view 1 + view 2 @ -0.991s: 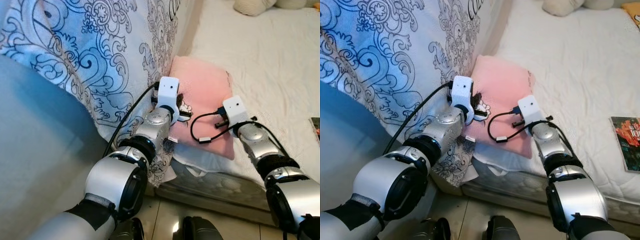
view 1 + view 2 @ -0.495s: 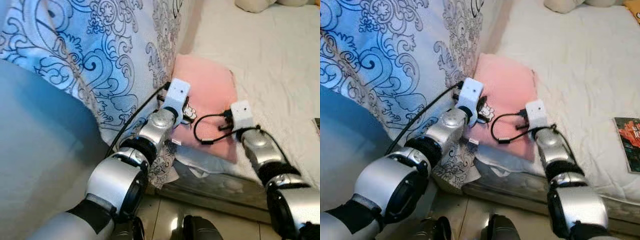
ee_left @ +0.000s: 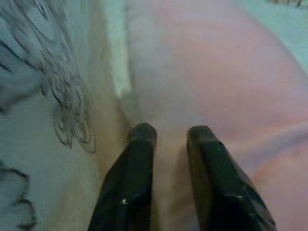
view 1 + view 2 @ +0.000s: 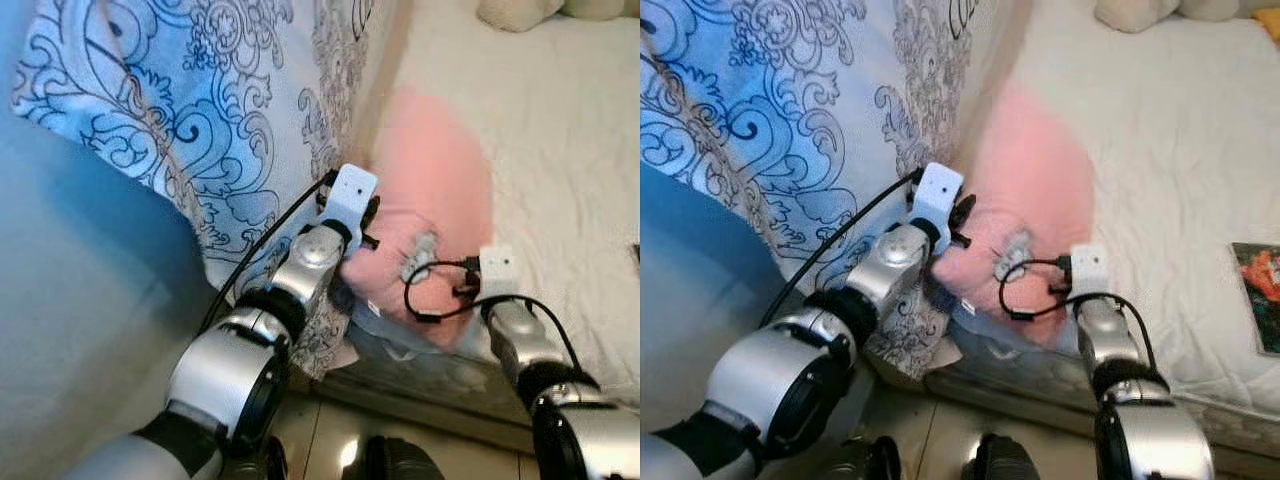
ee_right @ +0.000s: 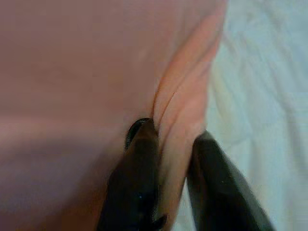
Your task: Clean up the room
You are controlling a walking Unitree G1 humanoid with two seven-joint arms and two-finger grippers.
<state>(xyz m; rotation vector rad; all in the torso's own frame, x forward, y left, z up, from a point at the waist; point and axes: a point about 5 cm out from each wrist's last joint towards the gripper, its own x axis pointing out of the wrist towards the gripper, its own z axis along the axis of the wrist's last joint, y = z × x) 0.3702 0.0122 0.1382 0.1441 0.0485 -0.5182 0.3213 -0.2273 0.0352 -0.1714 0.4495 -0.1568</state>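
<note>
Both grippers are gripping the soft pink fleece pillow point(image 4: 435, 190) that is lying at the near edge of the white-sheeted bed point(image 4: 560, 130), right beside the hanging blue-and-white patterned quilt point(image 4: 200, 110). In its wrist view the right gripper point(image 5: 166, 159) is pinching a raised fold of the pink fabric between 2 nearly closed fingers point(image 5: 139, 187), at the side bordering the white sheet. The left gripper point(image 3: 168, 144) is pressing into the pillow's other side, by the quilt, its 2 fingers standing a narrow gap apart with pink cloth bunched between them; it looks like a hold, though a shallower one.

To do this lift well, both arms should be rising together and evenly, so that the thin fold in the right gripper is not slipping out. The left gripper should be taking only pillow, not quilt edge.

Compared with 1 second ago, the far part of the pillow is lifting and bulging off the bed, where it was lying flat. The right wrist is sitting lower and nearer the bed's edge, and the cartoon print on the pillow's upper face is now crumpled.
</note>
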